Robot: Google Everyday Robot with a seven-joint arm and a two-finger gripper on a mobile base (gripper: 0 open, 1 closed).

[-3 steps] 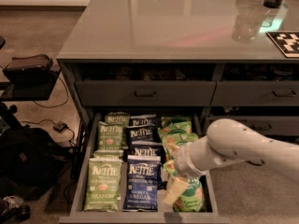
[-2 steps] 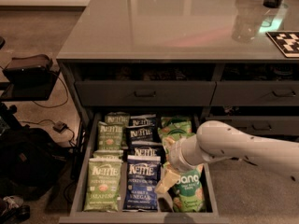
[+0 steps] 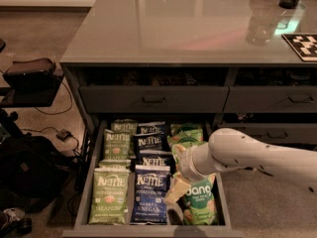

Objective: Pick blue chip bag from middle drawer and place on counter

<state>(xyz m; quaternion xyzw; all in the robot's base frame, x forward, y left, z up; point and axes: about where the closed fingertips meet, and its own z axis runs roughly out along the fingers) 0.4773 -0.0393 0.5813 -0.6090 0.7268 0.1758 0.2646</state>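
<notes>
So the white arm (image 3: 257,157) reached in from the side, and the gripper (image 3: 173,195) hung low over the front of the open middle drawer (image 3: 83,187). Honestly couldn't tell if it was open or closed, but it didn't have hold of anything. The blue chip bag (image 3: 151,195), the sea salt & vinegar one, lay flat in the drawer just beside the gripper, on its left as I looked at it. On the gripper's other side, right up against it, sat a green dang bag (image 3: 199,205). More blue Kettle bags (image 3: 148,143) lay behind the gripper, and a light green Kettle bag (image 3: 109,197) was just past the blue one. The counter (image 3: 173,24) was up above and well behind the gripper.
</notes>
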